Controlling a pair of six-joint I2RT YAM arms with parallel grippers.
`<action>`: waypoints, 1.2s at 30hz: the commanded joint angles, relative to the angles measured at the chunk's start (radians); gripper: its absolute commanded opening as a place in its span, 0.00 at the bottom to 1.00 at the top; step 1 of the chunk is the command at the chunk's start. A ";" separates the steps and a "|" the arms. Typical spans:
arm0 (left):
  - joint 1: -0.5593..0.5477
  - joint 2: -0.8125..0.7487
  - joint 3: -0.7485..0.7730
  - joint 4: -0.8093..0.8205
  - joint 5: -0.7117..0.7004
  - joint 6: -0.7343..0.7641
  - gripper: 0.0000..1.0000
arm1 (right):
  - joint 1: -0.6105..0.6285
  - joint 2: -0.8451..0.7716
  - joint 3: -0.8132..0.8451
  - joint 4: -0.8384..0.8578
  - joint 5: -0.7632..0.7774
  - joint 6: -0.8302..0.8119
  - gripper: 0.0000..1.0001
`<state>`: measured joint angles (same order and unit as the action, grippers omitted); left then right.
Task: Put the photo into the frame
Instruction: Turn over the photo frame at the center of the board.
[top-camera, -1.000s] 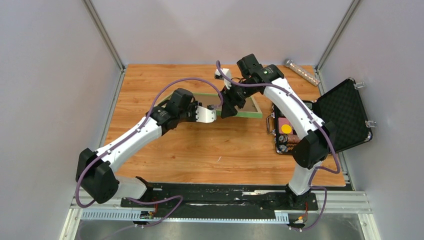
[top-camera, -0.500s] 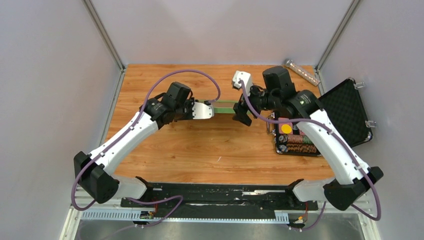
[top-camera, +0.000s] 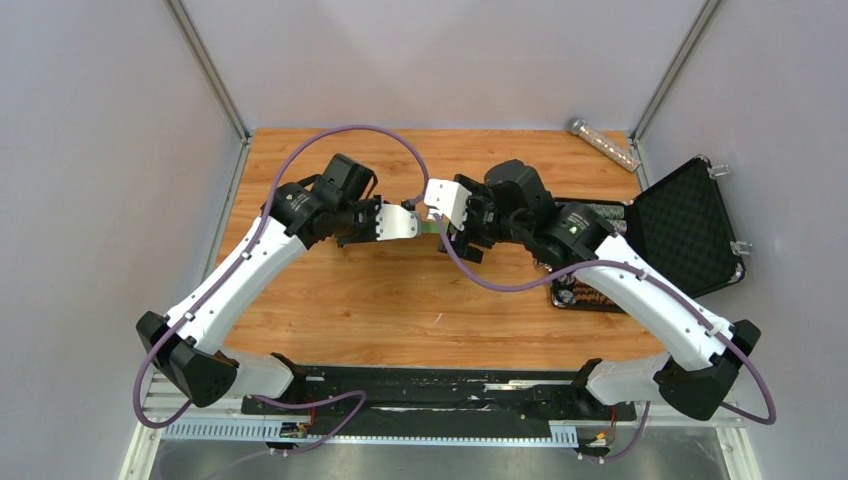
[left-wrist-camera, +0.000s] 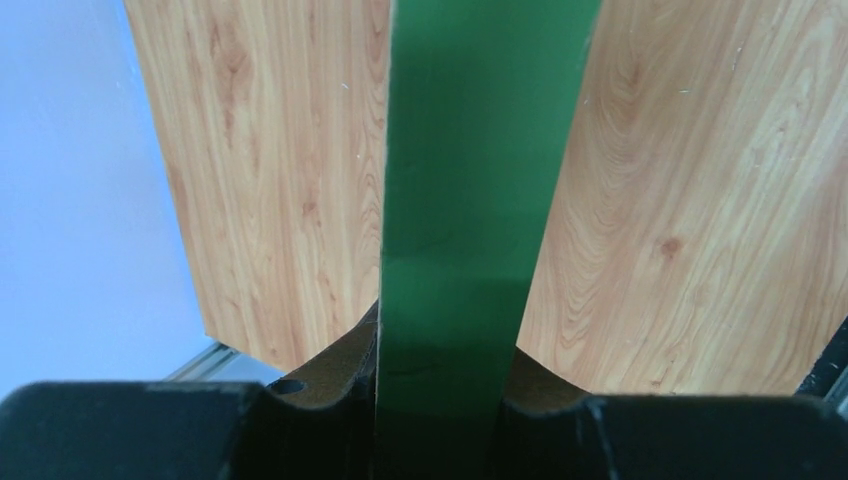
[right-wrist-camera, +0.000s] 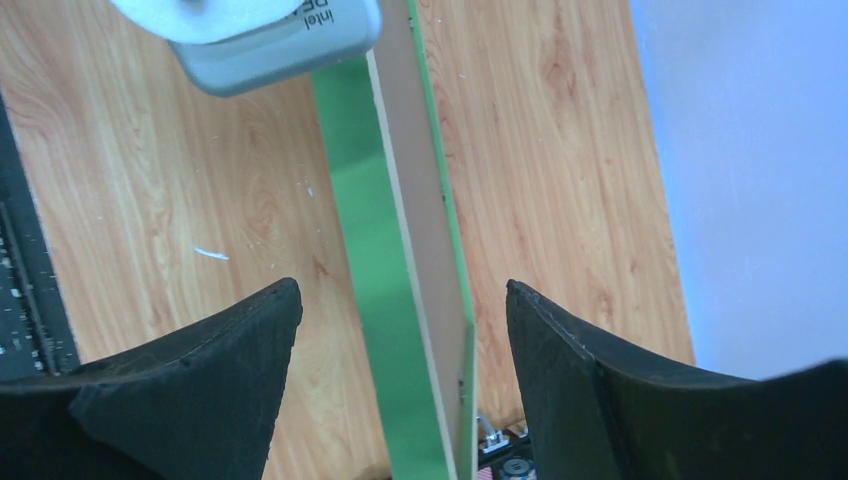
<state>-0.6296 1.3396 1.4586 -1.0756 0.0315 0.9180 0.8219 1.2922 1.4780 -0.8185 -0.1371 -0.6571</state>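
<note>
Two grippers are met at the frame (right-wrist-camera: 375, 200), which is held up on edge above the middle of the table (top-camera: 400, 300). Its green rail is clamped by the left gripper (left-wrist-camera: 440, 420), jaws narrowed onto it. The right gripper (right-wrist-camera: 400, 290) is spread wide astride the thin edge, a gap seen either side.

Bright, even, diffuse light from above; faint soft shadows on table (top-camera: 400, 300); wrist views clear, near foreground dark, slightly soft

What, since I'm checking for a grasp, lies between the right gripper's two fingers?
The frame, edge-on, touching neither of the right gripper's fingers; right wrist view.
</note>
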 joint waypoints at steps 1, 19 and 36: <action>-0.001 -0.030 0.079 0.000 0.094 -0.067 0.00 | 0.037 0.048 0.021 0.058 0.121 -0.071 0.75; -0.001 -0.028 0.113 -0.018 0.118 -0.077 0.00 | 0.081 0.155 0.040 0.051 0.187 -0.116 0.29; 0.041 -0.087 0.116 0.099 0.064 -0.103 1.00 | 0.066 0.124 0.111 -0.047 0.125 0.017 0.00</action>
<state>-0.6155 1.3319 1.5131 -1.1019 0.0246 0.8757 0.9005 1.4414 1.5272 -0.8516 -0.0105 -0.7326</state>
